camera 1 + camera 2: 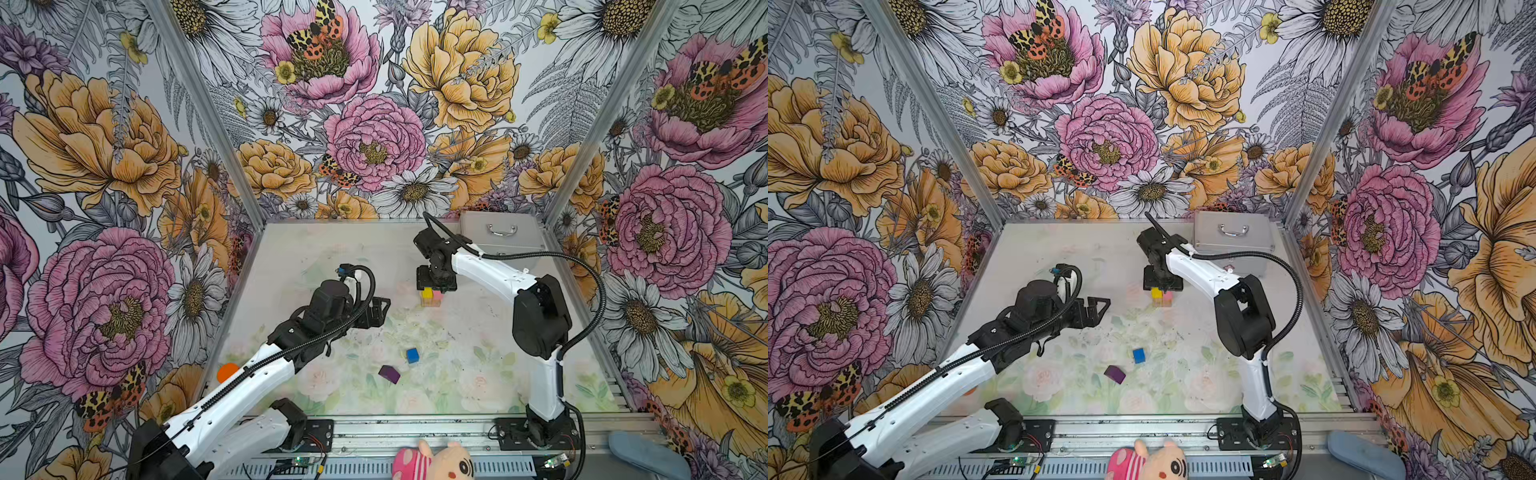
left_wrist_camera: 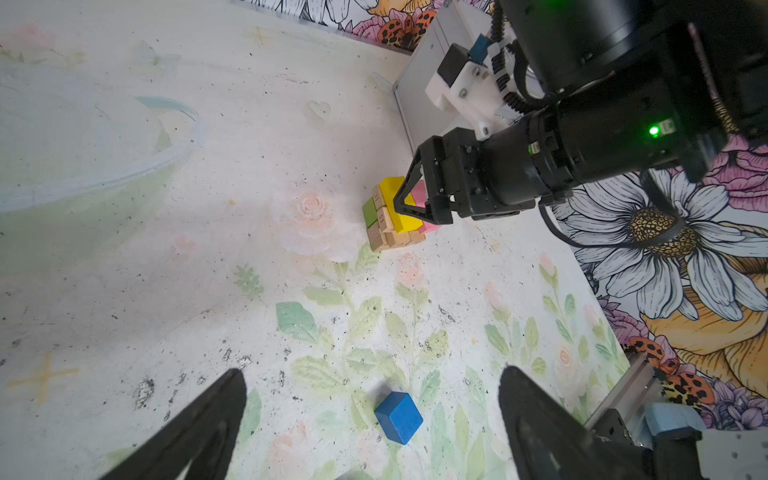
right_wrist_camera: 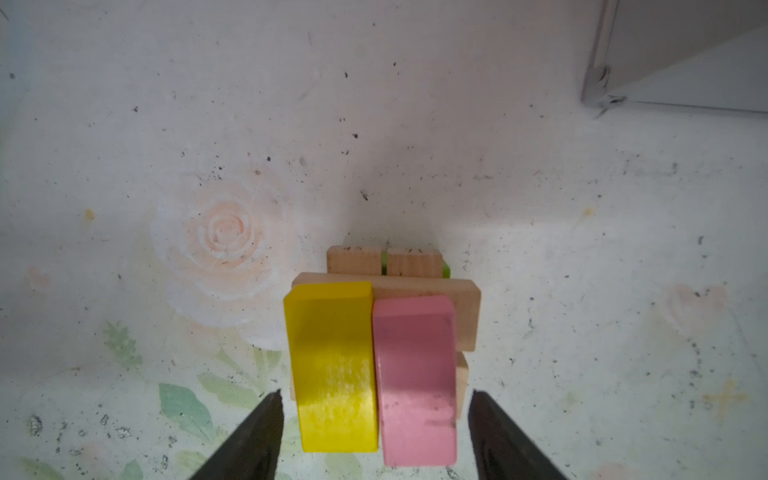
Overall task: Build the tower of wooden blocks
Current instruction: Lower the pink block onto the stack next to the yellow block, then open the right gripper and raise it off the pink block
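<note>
Trouble on the table (image 1: pixel 332 257) could begin with the silver case (image 1: pixel 498 237) near the right arm, which a wide swing back might clip. The right gripper (image 3: pixel 375 394) hangs directly over the tower (image 1: pixel 432 298), towards the back middle, with its fingers apart on either side of the yellow block (image 3: pixel 332 365) and pink block (image 3: pixel 415 374) on top. A tilted or sideways lift could snag an edge and drag both off the tan bar (image 3: pixel 465 316) beneath. The left gripper (image 2: pixel 370 370), fingers wide apart and empty, hovers to the tower's left. Reaching for the loose purple block (image 1: pixel 389 373) or blue block (image 1: pixel 412 355) risks nudging them away. Small dark digits mark some tan ends, too small to read surely, and no brand shows.
</note>
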Tool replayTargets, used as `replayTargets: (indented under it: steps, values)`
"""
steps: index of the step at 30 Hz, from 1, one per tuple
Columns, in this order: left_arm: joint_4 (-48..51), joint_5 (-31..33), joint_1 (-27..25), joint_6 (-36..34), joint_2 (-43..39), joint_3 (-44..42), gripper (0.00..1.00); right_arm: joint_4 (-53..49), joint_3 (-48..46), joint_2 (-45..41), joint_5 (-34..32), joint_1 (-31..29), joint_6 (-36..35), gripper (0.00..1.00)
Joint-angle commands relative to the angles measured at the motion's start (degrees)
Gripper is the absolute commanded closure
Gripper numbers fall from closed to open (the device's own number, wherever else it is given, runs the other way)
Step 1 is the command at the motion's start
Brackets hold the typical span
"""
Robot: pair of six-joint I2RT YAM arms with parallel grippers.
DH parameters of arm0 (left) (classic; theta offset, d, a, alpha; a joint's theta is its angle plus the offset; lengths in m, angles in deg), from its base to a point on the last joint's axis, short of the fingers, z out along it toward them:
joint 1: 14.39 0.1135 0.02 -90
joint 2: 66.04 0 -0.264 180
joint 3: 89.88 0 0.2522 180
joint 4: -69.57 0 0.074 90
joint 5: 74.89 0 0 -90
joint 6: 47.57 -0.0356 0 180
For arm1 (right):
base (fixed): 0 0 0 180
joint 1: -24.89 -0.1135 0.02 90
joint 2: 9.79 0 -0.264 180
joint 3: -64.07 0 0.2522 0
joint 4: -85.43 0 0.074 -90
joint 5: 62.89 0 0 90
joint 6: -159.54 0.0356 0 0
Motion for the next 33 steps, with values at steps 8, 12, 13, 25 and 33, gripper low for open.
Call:
replayTargets:
  steps: [8, 12, 13, 25, 33]
  values:
    - [-1.2, -1.8, 1.2, -1.6, -1.3, -1.3, 0.04, -0.9, 2.4, 2.2, -0.9, -0.1, 0.9, 0.3]
    - [-1.3, -2.0, 1.5, -1.7, -1.2, -1.1, 0.04, -1.1, 3.0, 2.7, -0.8, -0.1, 0.6, 0.32]
    - [-1.4, -2.0, 1.5, -1.8, -1.2, -1.1, 0.04, -1.2, 3.2, 2.9, -0.8, -0.1, 0.7, 0.32]
    - [-1.7, -2.6, 2.2, -1.8, -1.5, -1.2, 0.04, -2.8, 5.3, 4.2, -2.1, 0.0, 0.7, 0.41]
    - [-1.7, -2.9, 2.4, -1.8, -1.8, -1.3, 0.04, -3.1, 5.6, 4.3, -2.3, 0.0, 0.9, 0.42]
